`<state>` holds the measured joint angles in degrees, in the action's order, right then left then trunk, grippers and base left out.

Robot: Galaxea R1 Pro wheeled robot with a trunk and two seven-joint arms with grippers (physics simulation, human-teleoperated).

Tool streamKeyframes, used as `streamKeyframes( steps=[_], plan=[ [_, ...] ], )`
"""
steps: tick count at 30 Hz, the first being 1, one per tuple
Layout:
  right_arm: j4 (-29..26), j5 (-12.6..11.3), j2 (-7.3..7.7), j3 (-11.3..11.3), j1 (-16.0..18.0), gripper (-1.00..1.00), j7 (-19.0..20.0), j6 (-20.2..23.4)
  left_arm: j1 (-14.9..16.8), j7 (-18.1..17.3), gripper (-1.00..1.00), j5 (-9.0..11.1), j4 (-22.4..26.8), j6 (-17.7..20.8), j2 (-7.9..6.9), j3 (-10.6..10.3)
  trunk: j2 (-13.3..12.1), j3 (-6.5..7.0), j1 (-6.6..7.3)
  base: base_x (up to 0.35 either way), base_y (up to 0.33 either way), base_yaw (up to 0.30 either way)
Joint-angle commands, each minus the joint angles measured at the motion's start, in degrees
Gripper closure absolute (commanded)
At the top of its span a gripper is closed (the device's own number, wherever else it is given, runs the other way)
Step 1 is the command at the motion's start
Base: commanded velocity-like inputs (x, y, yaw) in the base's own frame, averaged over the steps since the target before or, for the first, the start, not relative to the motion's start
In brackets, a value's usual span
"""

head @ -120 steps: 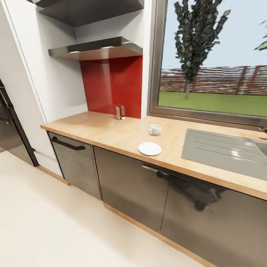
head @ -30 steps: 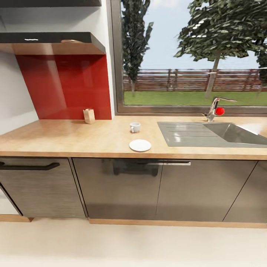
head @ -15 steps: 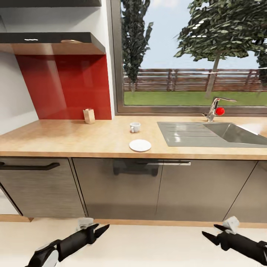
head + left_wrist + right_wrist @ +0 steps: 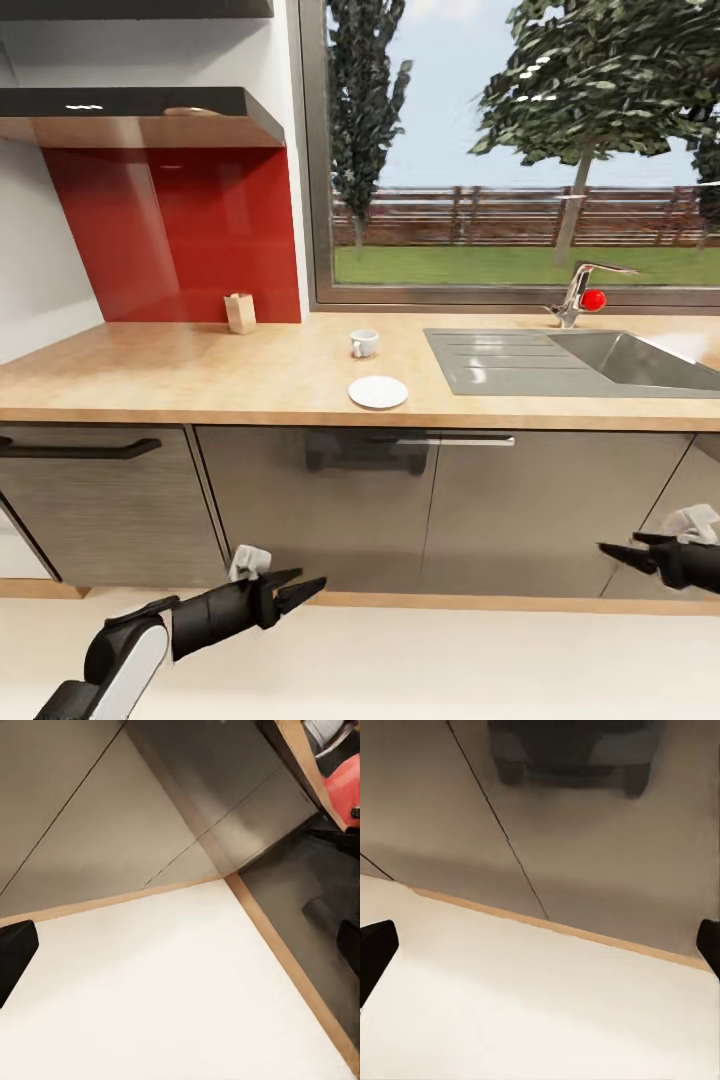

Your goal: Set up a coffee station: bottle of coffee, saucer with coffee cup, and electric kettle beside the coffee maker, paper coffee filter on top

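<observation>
On the kitchen countertop (image 4: 200,375), the saucer (image 4: 378,392) lies near the front edge, left of the grey inset sink (image 4: 570,362). The coffee cup (image 4: 364,343) stands apart from it at the saucer's 11 o'clock, toward the window, handle to its left. A small tan box (image 4: 240,313) stands against the red backsplash (image 4: 170,230), at 10 o'clock from the cup.

Both arms are low, in front of the dark cabinet fronts (image 4: 430,510). The left gripper (image 4: 300,592) has its jaws parted and carries nothing. The right gripper (image 4: 625,553) also appears parted and empty; in its wrist view one dark fingertip shows at each edge, with floor between.

Judged step: placing the cup on the saucer. The next move calls for raising one arm above counter height, approaching the cup from above, and closing on its rim or handle. The cup is small and light, and may tip under a side contact.

No brand, label or legible writing is visible.
</observation>
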<state>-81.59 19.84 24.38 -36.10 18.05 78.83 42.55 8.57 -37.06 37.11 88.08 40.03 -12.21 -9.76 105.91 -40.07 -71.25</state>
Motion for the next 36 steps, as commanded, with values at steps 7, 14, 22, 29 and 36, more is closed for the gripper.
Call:
streamKeyframes(
  steps=[7,14,22,29,36],
  plan=[
    [-0.61,0.47,2.40,0.01,9.82,-1.00,0.84,9.00,0.78,-12.51,-1.00,0.43,1.57,10.91,2.60,10.46,0.03,-0.06,0.01,0.000,0.000,0.000],
    [0.11,1.41,2.97,3.40,25.42,-1.00,0.55,14.47,14.74,-17.11,-1.00,0.50,1.27,16.30,6.05,15.44,0.03,-0.06,0.01,0.000,0.000,0.000],
    [16.53,5.21,2.82,9.43,42.55,-1.00,-1.59,14.87,30.55,-13.34,-1.00,2.89,-10.72,16.47,10.80,15.56,0.03,-0.06,0.01,0.000,0.000,0.000],
    [27.05,8.27,1.81,10.80,51.10,-1.00,-2.04,14.87,44.40,0.72,-1.00,3.93,-24.60,16.38,15.94,15.62,0.03,-0.06,0.01,0.000,0.000,0.000],
    [38.01,8.41,0.27,9.94,55.22,-1.00,-2.17,14.89,52.37,12.85,-1.00,4.75,-37.11,16.11,21.35,21.26,0.03,-0.06,0.01,0.000,0.000,0.000]
  ],
)
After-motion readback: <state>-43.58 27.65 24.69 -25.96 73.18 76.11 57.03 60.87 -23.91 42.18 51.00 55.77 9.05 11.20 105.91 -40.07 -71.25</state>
